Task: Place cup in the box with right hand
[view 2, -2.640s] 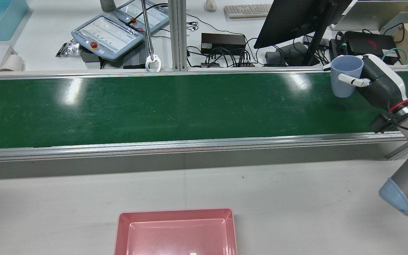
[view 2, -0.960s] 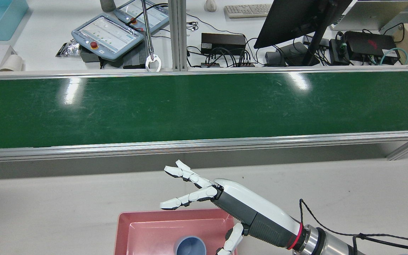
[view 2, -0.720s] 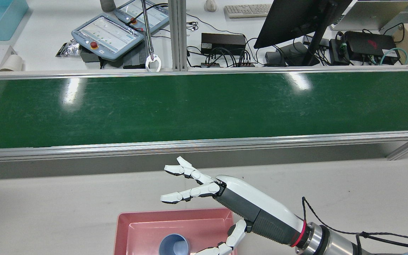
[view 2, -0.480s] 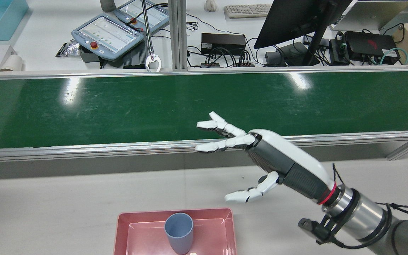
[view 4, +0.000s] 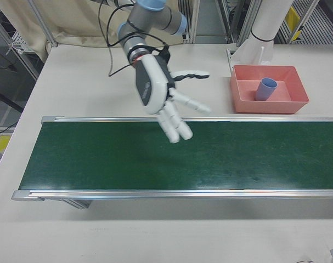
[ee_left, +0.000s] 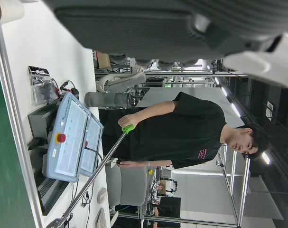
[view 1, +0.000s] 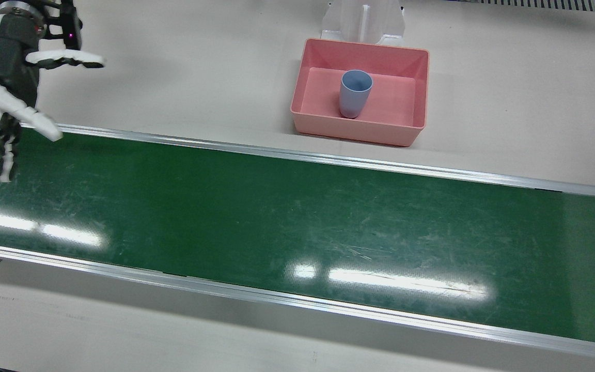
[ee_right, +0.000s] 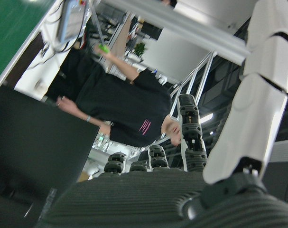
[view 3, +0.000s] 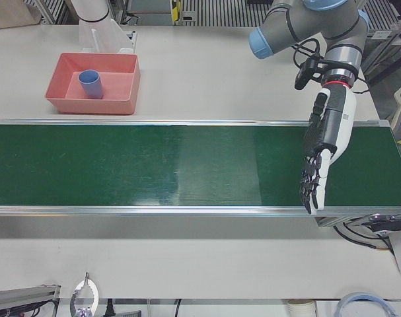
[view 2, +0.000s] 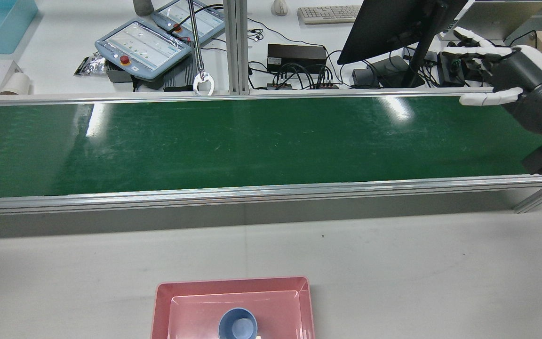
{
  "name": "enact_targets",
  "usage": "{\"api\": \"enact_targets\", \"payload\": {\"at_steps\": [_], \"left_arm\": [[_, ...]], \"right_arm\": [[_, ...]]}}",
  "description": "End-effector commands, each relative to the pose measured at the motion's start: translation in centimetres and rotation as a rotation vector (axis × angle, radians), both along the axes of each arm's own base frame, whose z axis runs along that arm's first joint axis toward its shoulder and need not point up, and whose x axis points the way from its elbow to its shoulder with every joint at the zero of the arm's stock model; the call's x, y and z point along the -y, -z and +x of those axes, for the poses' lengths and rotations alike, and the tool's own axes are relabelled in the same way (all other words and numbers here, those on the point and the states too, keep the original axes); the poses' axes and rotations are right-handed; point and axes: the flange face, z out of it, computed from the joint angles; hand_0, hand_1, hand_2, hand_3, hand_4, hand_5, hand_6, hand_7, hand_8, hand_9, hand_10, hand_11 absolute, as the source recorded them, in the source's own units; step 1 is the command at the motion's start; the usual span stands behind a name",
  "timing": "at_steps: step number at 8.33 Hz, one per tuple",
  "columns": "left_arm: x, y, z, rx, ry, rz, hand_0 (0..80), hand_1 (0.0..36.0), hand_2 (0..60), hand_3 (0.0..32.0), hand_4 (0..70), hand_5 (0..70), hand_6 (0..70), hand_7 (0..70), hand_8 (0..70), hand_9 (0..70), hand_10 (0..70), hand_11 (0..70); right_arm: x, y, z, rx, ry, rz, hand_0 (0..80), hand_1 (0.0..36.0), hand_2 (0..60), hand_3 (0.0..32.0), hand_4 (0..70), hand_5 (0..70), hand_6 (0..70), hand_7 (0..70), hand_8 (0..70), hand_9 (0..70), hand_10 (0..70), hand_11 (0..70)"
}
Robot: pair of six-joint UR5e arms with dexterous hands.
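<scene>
Cup (view 1: 355,93) — standing upright inside pink box (view 1: 415,89), upper centre of front view. Right hand (view 4: 165,104) hovering spread, empty. Left hand (view 3: 324,145) — showing only in left-front view, fingers extending, empty.

The right robot hand (view 4: 165,104) is hanging with fingers (view 4: 180,131) spread, holding nothing, pointing toward 5 o'clock. The left robot hand (view 3: 324,145) is reaching down toward 6 o'clock, fingers extended.

The green belt (view 1: 297,227) lies bare; only the upright cup (view 1: 355,93) occupies the pink box (view 1: 416,82).
</scene>
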Motion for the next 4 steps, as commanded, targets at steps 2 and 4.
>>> {"api": "enact_targets", "payload": {"at_steps": [2, 4], "left_arm": [[0.00, 0.05, 0.00, 0.000, 0.000, 0.000, 0.0, 0.0, 0.0, 0.0, 0.0, 0.0, 0.0, 0.0, 0.0, 0.0, 0.0, 0.0], [0.00, 0.05, 0.00, 0.000, 0.000, 0.000, 0.0, 0.0, 0.0, 0.0, 0.0, 0.0, 0.0, 0.0, 0.0, 0.0, 0.0, 0.0]], "right_arm": [[2.09, -8.98, 8.26, -0.054, -0.088, -0.169, 47.6, 12.5, 14.5, 0.0, 17.5, 4.2, 4.1, 10.9, 0.0, 2.0, 2.8, 5.7], [2.11, -9.03, 8.41, -0.040, -0.090, -0.171, 41.6, 6.0, 6.7, 0.0, 10.0, 2.5, 3.0, 7.5, 0.0, 1.9, 1.8, 3.8]]}}
